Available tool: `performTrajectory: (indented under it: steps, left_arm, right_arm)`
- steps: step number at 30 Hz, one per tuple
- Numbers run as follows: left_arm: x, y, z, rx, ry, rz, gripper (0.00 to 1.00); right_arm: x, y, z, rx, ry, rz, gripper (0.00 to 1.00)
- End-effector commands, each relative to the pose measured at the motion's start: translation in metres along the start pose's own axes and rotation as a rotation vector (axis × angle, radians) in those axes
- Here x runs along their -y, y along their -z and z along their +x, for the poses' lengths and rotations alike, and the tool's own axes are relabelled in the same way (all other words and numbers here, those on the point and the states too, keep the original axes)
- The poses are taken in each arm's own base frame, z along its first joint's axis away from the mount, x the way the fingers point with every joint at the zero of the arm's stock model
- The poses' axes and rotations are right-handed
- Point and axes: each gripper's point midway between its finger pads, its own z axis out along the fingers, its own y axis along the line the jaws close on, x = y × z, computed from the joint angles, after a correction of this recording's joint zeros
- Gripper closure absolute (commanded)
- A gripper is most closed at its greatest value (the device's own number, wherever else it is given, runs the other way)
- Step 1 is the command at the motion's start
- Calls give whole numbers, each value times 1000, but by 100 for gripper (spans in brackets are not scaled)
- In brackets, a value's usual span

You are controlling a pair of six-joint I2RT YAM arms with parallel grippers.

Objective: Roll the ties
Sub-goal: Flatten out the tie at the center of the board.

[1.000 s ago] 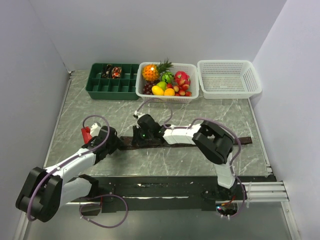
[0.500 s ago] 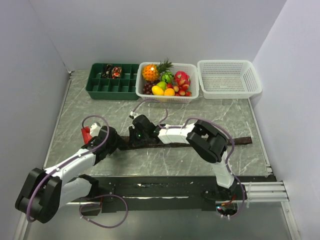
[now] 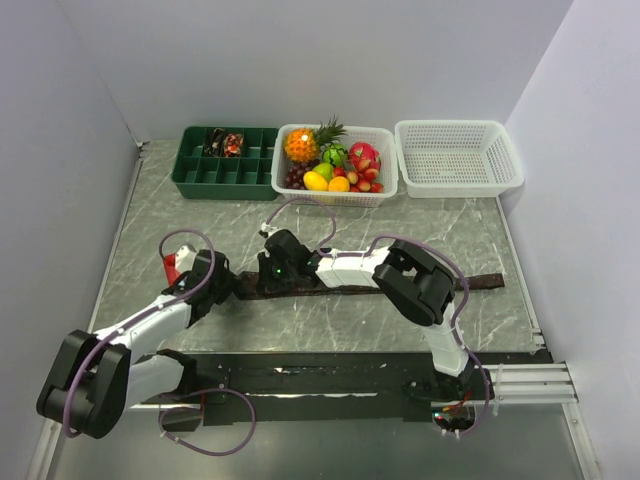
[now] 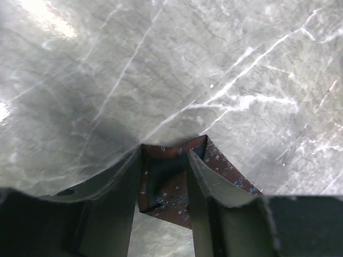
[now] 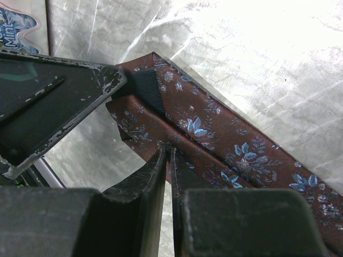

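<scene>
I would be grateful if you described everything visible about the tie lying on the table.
The tie is a long, narrow strip of reddish-brown woven fabric with small blue flowers. It lies flat, stretched left to right across the marble table. Its left end is folded back on itself, showing a dark ribbed patch. The left claw stands open astride that end's tip. The right claw, nearly closed, seems to pinch a folded layer nearby. The right end lies free.

Table [image 3: 200, 215]: tie [image 3: 480, 281], tray [image 3: 222, 188], fruit basket [image 3: 335, 197], white basket [image 3: 458, 186].
</scene>
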Motion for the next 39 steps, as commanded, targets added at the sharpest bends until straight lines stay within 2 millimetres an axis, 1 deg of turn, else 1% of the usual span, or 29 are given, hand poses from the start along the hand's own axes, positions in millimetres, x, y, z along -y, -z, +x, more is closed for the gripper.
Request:
performTrajectory:
  steps: [1, 3, 4, 6, 7, 9, 10, 12, 15, 19, 22, 24, 28, 30, 32, 35, 37, 39]
  left_arm:
    - [-7, -6, 11, -30, -14, 16, 57]
    - [-6, -8, 13, -39, -20, 25, 60]
    - [-9, -9, 15, -47, -26, 15, 65]
    - [0, -11, 16, -52, -30, 49, 71]
    - [-1, -12, 17, -57, -35, 45, 80]
    - [2, -13, 17, -63, -43, 54, 91]
    - [3, -12, 18, -67, -46, 55, 99]
    - [6, -11, 17, -67, -55, 70, 99]
    - [15, -3, 13, -56, -67, 121, 99]
    - [29, 14, 2, -24, -76, 190, 99]
    - [36, 23, 1, -33, -106, 218, 99]
    - [40, 26, 3, -36, -126, 238, 99]
    - [39, 23, 11, -57, -142, 223, 99]
    - [44, 24, 18, -76, -154, 246, 99]
    - [54, 27, 26, -96, -157, 285, 99]
    - [64, 30, 32, -106, -128, 322, 99]
    - [68, 31, 34, -116, -114, 340, 99]
    - [68, 32, 35, -116, -100, 337, 99]
  right_arm:
    - [1, -5, 4, -27, -6, 12, 85]
    - [2, -4, 3, -25, -8, 10, 85]
    - [1, -4, 4, -28, -7, 6, 85]
    - [2, -5, 5, -36, -9, 8, 85]
    - [3, -5, 5, -38, -10, 7, 85]
    - [4, -5, 5, -41, -11, 8, 85]
    - [4, -5, 4, -40, -11, 7, 85]
    - [4, -4, 4, -42, -12, 6, 85]
    - [4, -4, 2, -41, -13, 4, 85]
    - [3, -5, -1, -35, -20, 8, 84]
    - [2, -5, -2, -32, -21, 7, 85]
    - [2, -6, -3, -30, -23, 7, 85]
    - [-1, -8, -7, -29, -22, -2, 85]
    - [-1, -8, -9, -24, -22, -1, 85]
    - [0, -7, -10, -23, -24, -3, 85]
    - [5, -6, -9, -25, -37, 0, 85]
    - [6, -3, -13, -13, -43, -6, 85]
    - [9, -2, -10, -18, -52, -6, 85]
